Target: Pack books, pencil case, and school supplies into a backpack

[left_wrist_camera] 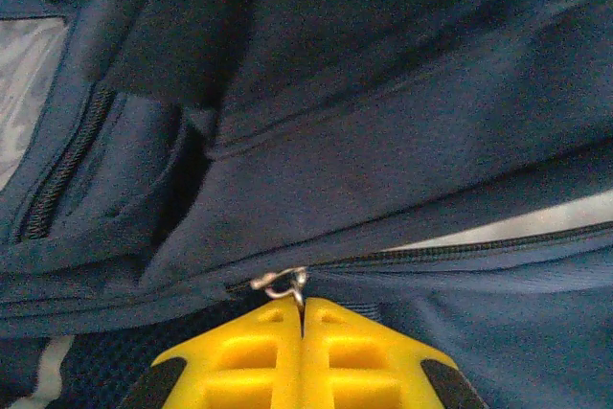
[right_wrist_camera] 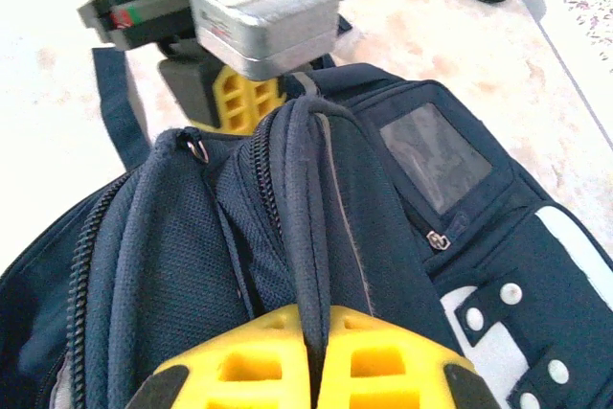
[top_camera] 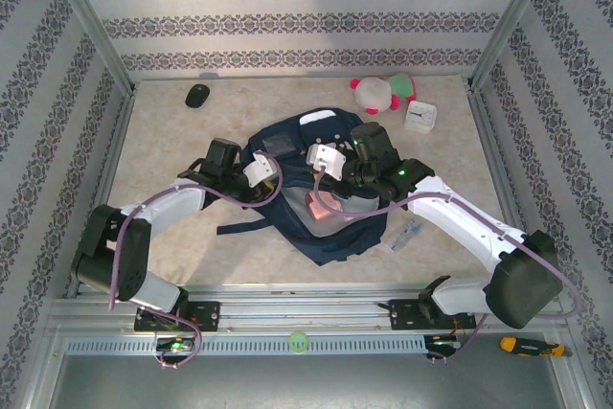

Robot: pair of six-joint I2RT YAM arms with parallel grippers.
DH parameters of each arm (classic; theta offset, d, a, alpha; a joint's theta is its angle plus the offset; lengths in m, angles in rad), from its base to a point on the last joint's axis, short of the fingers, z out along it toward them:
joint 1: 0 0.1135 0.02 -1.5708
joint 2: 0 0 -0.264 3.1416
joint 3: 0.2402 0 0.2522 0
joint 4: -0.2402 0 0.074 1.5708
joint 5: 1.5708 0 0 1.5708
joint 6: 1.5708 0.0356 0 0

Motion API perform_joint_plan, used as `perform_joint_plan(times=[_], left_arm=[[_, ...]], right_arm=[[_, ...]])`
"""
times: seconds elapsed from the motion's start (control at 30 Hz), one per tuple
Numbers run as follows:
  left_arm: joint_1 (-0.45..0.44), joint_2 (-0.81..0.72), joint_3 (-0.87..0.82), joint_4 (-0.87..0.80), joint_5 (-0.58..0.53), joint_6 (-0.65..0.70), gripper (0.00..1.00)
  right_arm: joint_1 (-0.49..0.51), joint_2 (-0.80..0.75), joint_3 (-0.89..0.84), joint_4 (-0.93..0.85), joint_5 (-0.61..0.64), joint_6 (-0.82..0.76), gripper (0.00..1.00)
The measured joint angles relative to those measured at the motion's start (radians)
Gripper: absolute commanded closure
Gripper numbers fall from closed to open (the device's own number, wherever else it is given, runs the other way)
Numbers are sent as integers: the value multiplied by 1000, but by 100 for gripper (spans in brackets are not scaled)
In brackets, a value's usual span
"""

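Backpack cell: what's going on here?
Both arms are on the backpack, which lies mid-table. The left gripper is shut on a zipper pull. The right gripper is shut on a dark fabric loop of the backpack. A pale pink piece shows inside the opening. A small loose item lies on the table beside it.

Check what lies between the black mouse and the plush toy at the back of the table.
Nothing: that stretch of table is bare between the mouse and the plush toy, as the top external view shows.
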Motion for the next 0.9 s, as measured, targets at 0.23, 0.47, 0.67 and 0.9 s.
perform_joint_plan(times=[0.23,0.47,0.67,0.9], left_arm=[[-57,-96,-31,-12,67,-151,100],[-91,-145,-69,-55,-98,-286,52],[-36,-199,-96,-49,-212,-299,30],[-19,-116,-61,-41,-216,-160,23]], right_arm=[[12,52,-33,74,4,12,100],[15,43,-92,117,3,8,100],[-38,-60,-117,106,-89,-19,100],[-97,-101,-98,37,-230,-34,100]])
